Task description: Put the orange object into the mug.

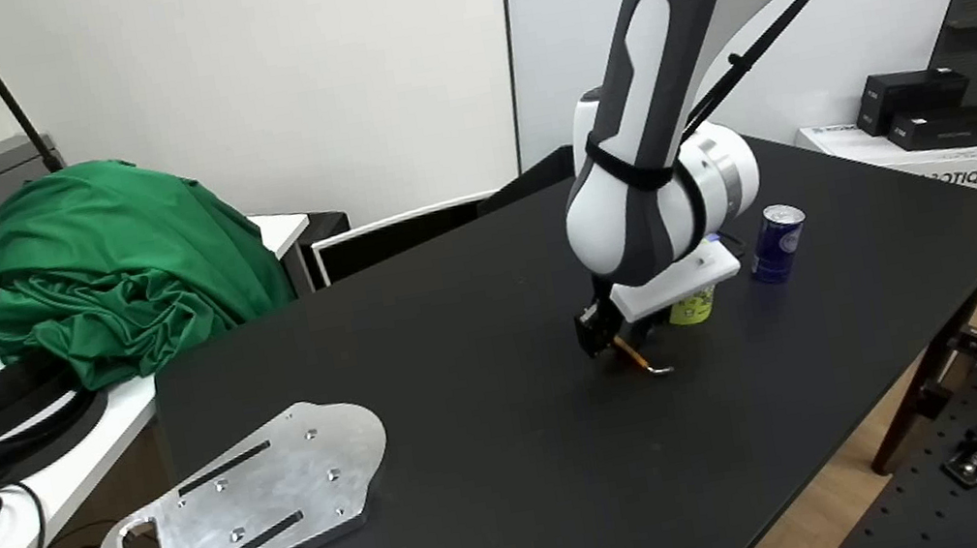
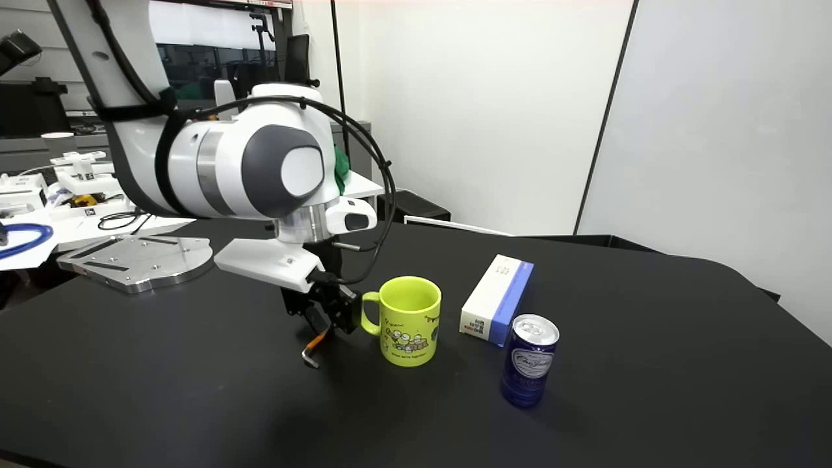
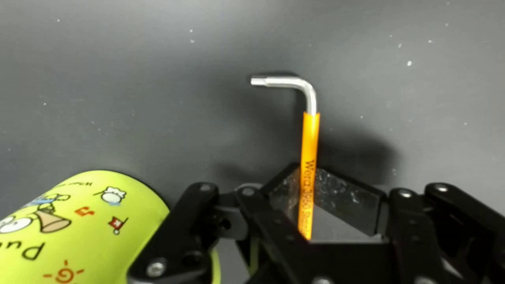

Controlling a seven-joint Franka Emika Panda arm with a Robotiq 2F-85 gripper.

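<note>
i had the gripper (image 3: pixel 307 170) pinched on the orange hex key (image 3: pixel 311 136); lifting clear of the mug (image 2: pixel 408 325) before crossing (that bent tip (image 3: pixel 281 81) could snag) seemed wise.

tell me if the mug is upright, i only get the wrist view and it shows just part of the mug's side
Observer: Upright; in an exterior view the lime-green mug stands with its mouth facing up.
Operator: anything past the mug, on the side away from the gripper
Observer: Yes, a dark blue can stands there in both exterior views.
Operator: and is that all on that side
Observer: No, a white-and-blue box lies flat near the can.
</note>
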